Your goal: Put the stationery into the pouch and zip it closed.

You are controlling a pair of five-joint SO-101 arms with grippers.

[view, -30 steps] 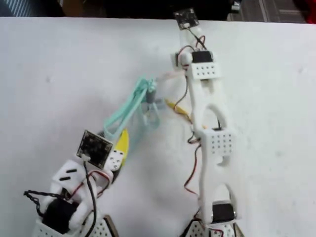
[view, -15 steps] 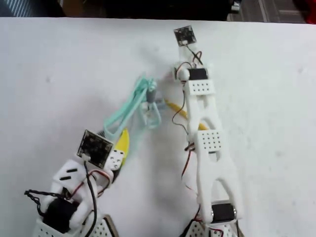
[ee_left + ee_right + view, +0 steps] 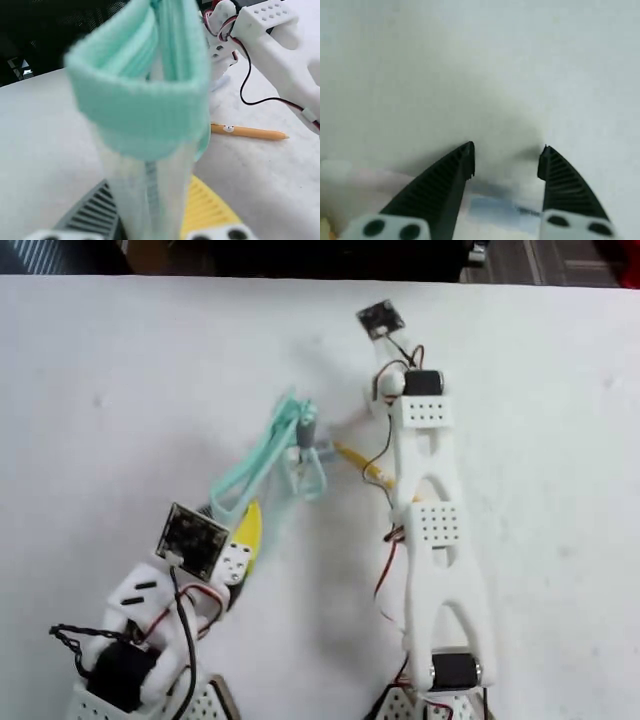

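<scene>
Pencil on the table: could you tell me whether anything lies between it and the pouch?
The pale blue end of a small item does. The pencil lies on bare table beside the pouch, which the left hand holds; the right arm crosses above part of it.

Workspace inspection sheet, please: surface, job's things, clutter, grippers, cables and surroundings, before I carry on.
Surface: white table.
Job's things: mint-green pouch clamped in the left gripper; yellow pencil flat on the table beside it; small pale item under the right gripper, kind unclear.
Clutter: nothing seen.
Grippers: left gripper shut on the pouch; right gripper open, low over the table.
Cables: red and black wires along the right arm; black cable on the left arm.
Surroundings: dark strip beyond the far edge.
</scene>
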